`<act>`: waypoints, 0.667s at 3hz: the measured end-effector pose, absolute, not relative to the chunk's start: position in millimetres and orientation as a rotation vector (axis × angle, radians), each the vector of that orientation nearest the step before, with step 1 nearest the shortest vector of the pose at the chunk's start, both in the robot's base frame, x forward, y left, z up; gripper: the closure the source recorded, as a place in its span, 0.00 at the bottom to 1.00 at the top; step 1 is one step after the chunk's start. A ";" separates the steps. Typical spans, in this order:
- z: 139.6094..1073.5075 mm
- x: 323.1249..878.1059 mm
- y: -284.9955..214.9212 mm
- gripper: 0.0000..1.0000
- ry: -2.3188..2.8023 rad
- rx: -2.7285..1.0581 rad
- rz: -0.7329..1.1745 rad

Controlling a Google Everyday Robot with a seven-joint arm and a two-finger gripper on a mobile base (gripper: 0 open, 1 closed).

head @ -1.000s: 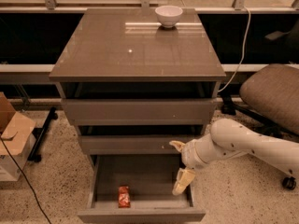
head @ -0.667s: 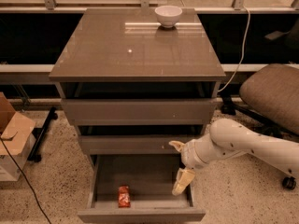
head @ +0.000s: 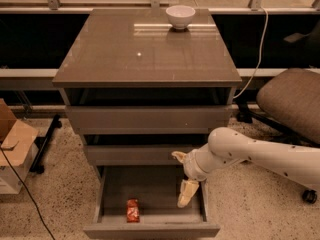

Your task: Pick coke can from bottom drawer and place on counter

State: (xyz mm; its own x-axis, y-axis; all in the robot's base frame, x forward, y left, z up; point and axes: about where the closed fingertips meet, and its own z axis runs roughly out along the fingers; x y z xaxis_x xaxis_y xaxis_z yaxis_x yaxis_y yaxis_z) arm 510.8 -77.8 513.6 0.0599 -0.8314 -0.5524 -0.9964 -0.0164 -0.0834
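The coke can [head: 132, 210] lies on its side in the open bottom drawer [head: 150, 229], near the front and left of the middle. My gripper [head: 183, 176] hangs over the right part of the drawer, to the right of the can and apart from it. Its two pale fingers are spread, one [head: 178, 156] by the middle drawer's front and one [head: 187, 193] pointing down into the drawer, with nothing between them. The white arm reaches in from the right. The counter [head: 145, 54] is the cabinet's glossy top above.
A white bowl [head: 180, 16] stands at the back of the counter. A padded office chair [head: 295, 101] is at the right, just behind my arm. A cardboard box [head: 15, 144] and a black cable lie on the floor at the left. The two upper drawers stand slightly out.
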 end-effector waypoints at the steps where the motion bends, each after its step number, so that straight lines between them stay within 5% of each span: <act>1: 488.7 526.5 -66.7 0.00 1.800 -1.994 0.432; 2: 461.8 539.2 -55.2 0.00 1.768 -2.097 0.398</act>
State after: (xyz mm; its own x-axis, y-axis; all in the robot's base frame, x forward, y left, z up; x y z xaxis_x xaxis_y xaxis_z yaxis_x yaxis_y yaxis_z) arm 539.2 -55.2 461.8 0.1737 -0.8809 -0.4403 -0.9846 -0.1459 -0.0964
